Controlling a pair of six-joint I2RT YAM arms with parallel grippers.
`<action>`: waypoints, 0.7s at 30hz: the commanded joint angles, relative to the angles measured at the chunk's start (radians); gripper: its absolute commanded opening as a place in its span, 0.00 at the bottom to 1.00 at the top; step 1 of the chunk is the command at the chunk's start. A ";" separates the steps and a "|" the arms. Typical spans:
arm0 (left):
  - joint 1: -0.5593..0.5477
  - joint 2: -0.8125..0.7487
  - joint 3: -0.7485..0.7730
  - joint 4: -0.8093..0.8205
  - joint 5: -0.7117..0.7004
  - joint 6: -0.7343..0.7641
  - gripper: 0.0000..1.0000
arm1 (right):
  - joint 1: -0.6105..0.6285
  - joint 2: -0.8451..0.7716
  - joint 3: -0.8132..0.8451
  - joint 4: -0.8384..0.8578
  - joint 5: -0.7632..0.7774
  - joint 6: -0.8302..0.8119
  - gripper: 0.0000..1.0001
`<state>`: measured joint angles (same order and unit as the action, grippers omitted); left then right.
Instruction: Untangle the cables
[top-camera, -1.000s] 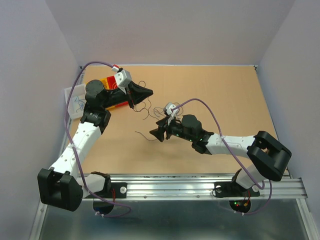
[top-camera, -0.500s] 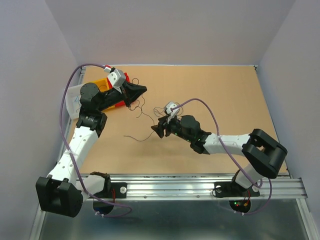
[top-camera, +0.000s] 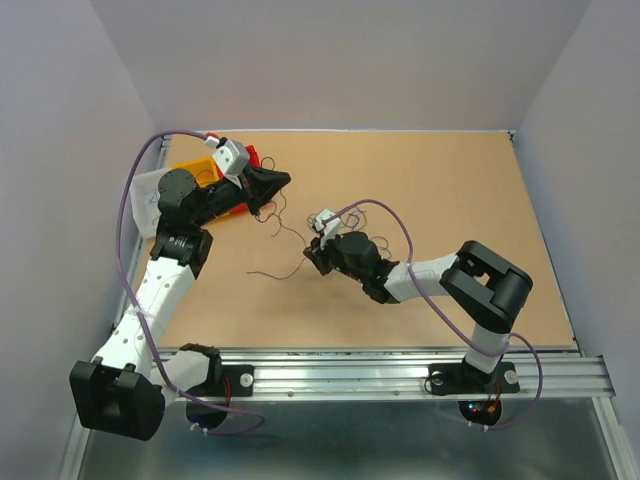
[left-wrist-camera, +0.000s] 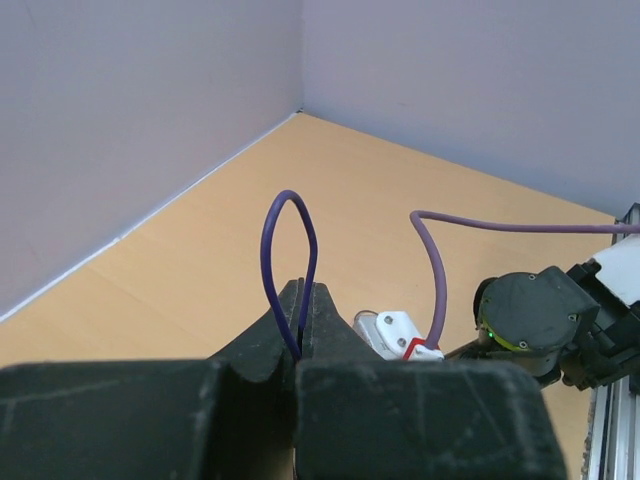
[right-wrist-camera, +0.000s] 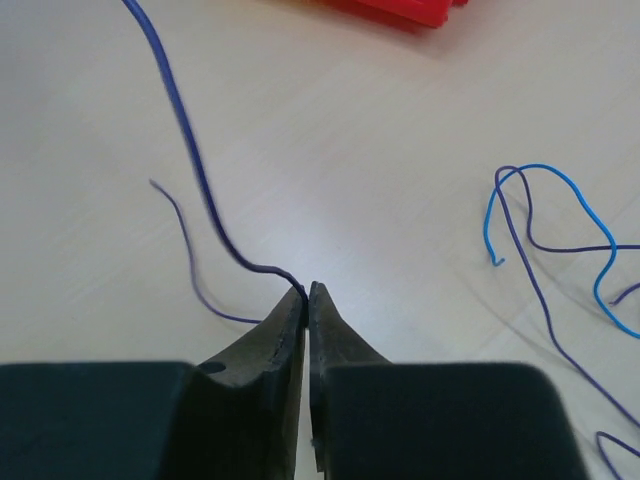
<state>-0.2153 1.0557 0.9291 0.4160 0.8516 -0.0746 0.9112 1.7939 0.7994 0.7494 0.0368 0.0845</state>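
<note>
The cables are thin wires lying on the brown table between the two arms. In the left wrist view, a dark blue cable (left-wrist-camera: 290, 240) rises as a loop from my left gripper (left-wrist-camera: 303, 290), which is shut on it. From above, that gripper (top-camera: 285, 182) is at the back left, with dark cables (top-camera: 283, 228) trailing from it towards the right gripper (top-camera: 308, 262). My right gripper (right-wrist-camera: 308, 290) is shut on a dark blue cable (right-wrist-camera: 195, 170) at the very fingertips. A light blue cable (right-wrist-camera: 592, 225) and a thin purple one (right-wrist-camera: 190, 265) lie loose on the table.
An orange and red box (top-camera: 218, 172) sits under the left arm, its red edge (right-wrist-camera: 400, 12) showing in the right wrist view. A white tray (top-camera: 146, 198) lies by the left wall. Lilac arm cords (left-wrist-camera: 435, 260) arc over both wrists. A metal rail (top-camera: 380, 365) runs along the front edge.
The right gripper has moved left and closed on the dark blue cable. Its arm has folded up. The left gripper has drawn back slightly to the left, still holding its cable.
</note>
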 joint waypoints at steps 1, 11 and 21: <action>0.008 -0.026 -0.006 0.035 -0.025 0.018 0.00 | 0.005 -0.011 0.026 0.136 -0.025 0.007 0.00; -0.038 0.102 -0.059 0.056 0.091 0.151 0.00 | 0.005 -0.241 -0.114 0.150 0.029 0.054 0.01; -0.203 0.228 -0.062 -0.005 0.103 0.294 0.00 | 0.005 -0.436 -0.147 0.097 0.185 0.024 0.01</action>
<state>-0.3813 1.2987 0.8734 0.3851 0.9180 0.1417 0.9112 1.4231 0.6655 0.8154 0.1402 0.1280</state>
